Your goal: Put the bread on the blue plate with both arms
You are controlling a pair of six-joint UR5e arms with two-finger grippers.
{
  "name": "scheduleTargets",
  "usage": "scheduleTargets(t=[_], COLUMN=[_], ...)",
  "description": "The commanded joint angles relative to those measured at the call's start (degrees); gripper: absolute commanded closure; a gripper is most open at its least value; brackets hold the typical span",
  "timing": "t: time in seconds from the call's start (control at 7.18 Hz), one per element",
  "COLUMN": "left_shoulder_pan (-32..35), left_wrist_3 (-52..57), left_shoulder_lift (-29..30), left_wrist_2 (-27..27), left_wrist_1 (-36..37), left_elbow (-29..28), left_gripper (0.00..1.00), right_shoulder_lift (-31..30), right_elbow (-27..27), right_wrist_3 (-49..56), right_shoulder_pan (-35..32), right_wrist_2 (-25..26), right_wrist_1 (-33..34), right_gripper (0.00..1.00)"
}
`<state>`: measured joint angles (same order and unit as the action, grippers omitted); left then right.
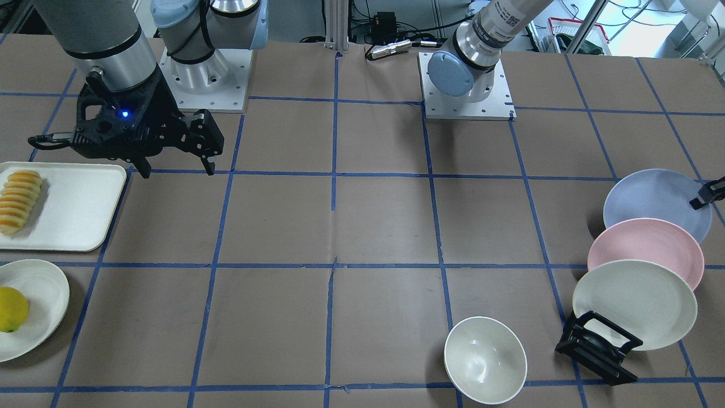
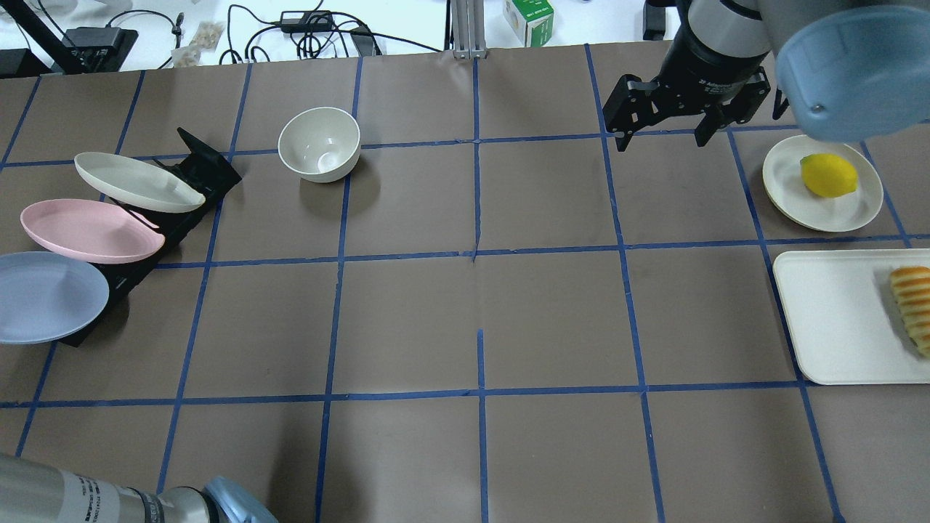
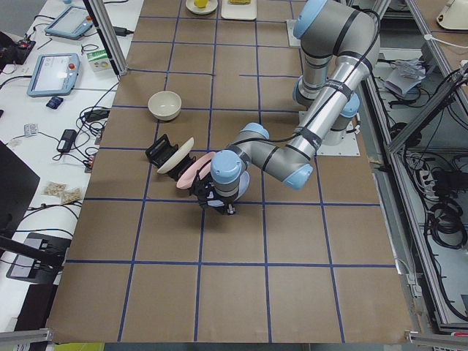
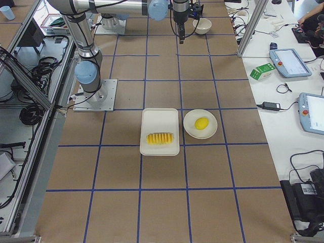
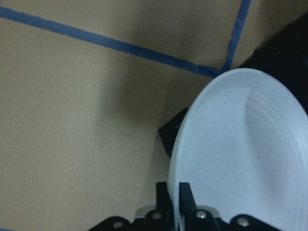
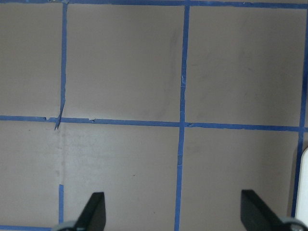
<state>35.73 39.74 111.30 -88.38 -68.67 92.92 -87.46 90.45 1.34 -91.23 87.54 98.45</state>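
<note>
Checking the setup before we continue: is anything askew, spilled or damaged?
Nothing is spilled or broken. Two small oddities: the bread lies near the middle of the tray, not quite centred, and the blue tape line near the centre ends raggedly, leaving a gap.

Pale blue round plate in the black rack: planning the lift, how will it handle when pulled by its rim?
Probably stiff and light: the pale blue round plate looks thin and unbent with the left gripper on its rim. Held at one edge, it may swing or slip. Close beside the round pink plate, it could scrape coming out.
</note>
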Motion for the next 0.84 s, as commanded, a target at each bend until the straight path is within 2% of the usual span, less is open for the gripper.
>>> scheduleTargets(t=[0.0,0.42,0.7], left_shoulder_pan=[0.22,0.31,0.31], left_wrist_3=[0.86,0.95,0.86], left_shoulder_lift=[-2.66,-7.49,-11.88], left_wrist_2=[0.05,0.49,1.01], left_wrist_1=[-0.93,-6.19,-14.95], left_elbow=[-0.11,-0.28,-1.42], left_gripper=[1.0,1.0,1.0], right_shoulder_lift=[0.01,0.1,0.1], right_elbow=[-0.01,0.08,-0.01], right_wrist_3=[-0.29,-0.29,0.06], right_shoulder_pan=[0.0,0.0,0.09], right_wrist_2=[0.09,0.09,0.09], right_wrist_1=[-0.01,-0.01,0.08], right_gripper=[0.0,0.0,0.0])
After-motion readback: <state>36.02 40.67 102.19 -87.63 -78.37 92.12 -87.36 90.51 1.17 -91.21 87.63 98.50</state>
